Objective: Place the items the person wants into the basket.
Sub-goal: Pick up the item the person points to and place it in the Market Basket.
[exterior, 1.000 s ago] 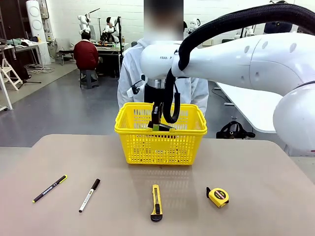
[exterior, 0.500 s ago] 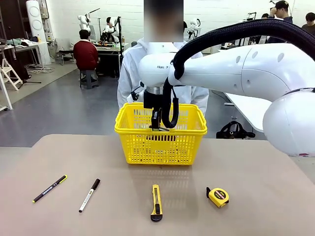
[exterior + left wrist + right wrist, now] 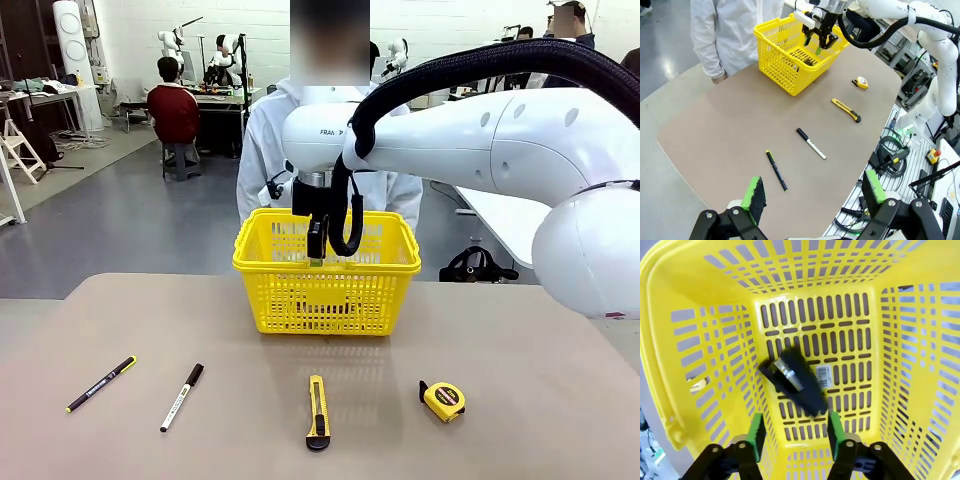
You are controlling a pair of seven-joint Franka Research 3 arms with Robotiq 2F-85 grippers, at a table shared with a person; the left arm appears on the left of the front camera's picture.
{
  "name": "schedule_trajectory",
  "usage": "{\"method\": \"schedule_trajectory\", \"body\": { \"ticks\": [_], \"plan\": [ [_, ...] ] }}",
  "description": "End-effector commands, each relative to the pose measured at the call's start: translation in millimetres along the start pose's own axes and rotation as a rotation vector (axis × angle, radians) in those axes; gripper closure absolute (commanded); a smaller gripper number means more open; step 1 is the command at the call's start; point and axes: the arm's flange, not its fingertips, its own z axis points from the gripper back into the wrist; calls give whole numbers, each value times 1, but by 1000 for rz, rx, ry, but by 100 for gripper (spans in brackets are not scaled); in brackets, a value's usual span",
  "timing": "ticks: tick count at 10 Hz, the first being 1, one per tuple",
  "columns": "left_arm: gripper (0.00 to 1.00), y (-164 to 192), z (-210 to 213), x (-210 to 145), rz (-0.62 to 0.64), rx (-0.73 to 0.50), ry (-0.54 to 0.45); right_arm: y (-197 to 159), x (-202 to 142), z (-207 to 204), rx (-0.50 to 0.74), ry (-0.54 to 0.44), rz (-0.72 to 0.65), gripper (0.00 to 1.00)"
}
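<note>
The marker [image 3: 182, 397] lies on the table [image 3: 540, 380] at the near left and the tape measure [image 3: 443, 400] at the near right, both well apart from the basket [image 3: 330, 300]. The right gripper [image 3: 796, 434] hangs over the basket, jaws apart and empty. Under it a blurred black thing [image 3: 795, 380] shows against the basket floor. The left gripper [image 3: 813, 192] is wide and empty, high above the table.

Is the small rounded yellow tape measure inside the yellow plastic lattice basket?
No, the tape measure lies on the tabletop, apart from the basket.
</note>
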Motion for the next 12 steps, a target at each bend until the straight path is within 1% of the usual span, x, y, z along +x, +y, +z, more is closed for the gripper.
{"method": "schedule_trajectory", "body": {
  "ticks": [1,4,5,6,7,8,9,10,11,12],
  "plan": [
    [0,1,2,0,-24,-12,-17,-8,8,6,-9,31,21,0],
    [0,1,2,0,-24,-12,-17,-3,0,17,-7,10,0,0],
    [0,1,2,0,-24,-12,-17,9,-11,34,-5,-4,-61,0],
    [0,1,2,0,-24,-12,-17,30,-41,70,-7,-39,-192,0],
    [0,1,2,0,-24,-12,-17,54,-82,110,-34,-102,-282,0],
    [0,1,2,0,-24,-12,-17,84,-132,145,-84,-156,-384,0],
    [0,1,2,0,-24,-12,-17,116,-188,171,-134,-196,-486,0],
    [0,1,2,0,-24,-12,-17,151,-254,187,-184,-247,-575,0],
    [0,1,2,0,-24,-12,-17,177,-311,189,-204,-285,-651,0],
    [0,1,2,0,-24,-12,-17,199,-363,182,-212,-327,-712,0]
  ]
}}
